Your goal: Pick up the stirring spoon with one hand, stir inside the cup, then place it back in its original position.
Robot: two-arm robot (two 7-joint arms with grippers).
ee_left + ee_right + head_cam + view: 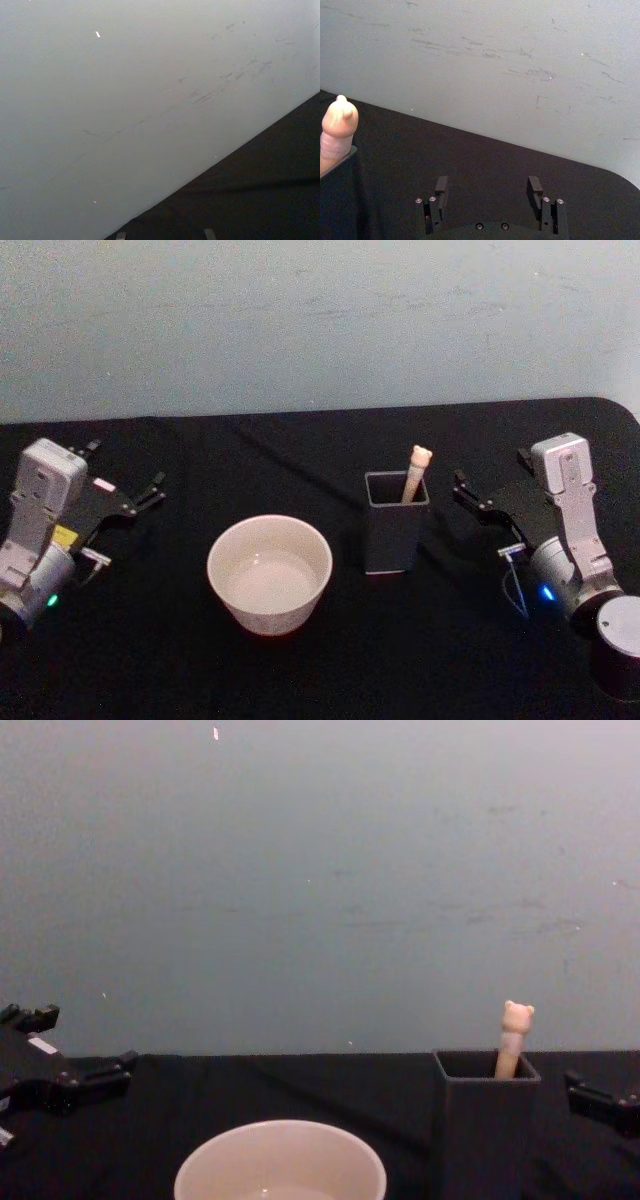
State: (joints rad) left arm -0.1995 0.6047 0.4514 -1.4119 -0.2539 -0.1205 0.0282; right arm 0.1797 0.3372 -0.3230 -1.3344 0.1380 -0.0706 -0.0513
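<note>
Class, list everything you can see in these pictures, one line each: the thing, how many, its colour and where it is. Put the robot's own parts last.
cup: 1, cream-white, on the table left of the holder, nearest the robot.
holder: 1, dark grey, square, upright, right of the cup.
stirring spoon: 1, beige handle with a bear head, standing in the holder, leaning toward its right side; its bowl is hidden inside.
table: 1, black, under everything.
wall: 1, pale grey-blue, scuffed, behind the table.
left gripper: 1, black fingers on a silver arm, at the table's left side, fingers open, holding nothing.
right gripper: 1, black fingers on a silver arm, right of the holder, fingers open, holding nothing.
</note>
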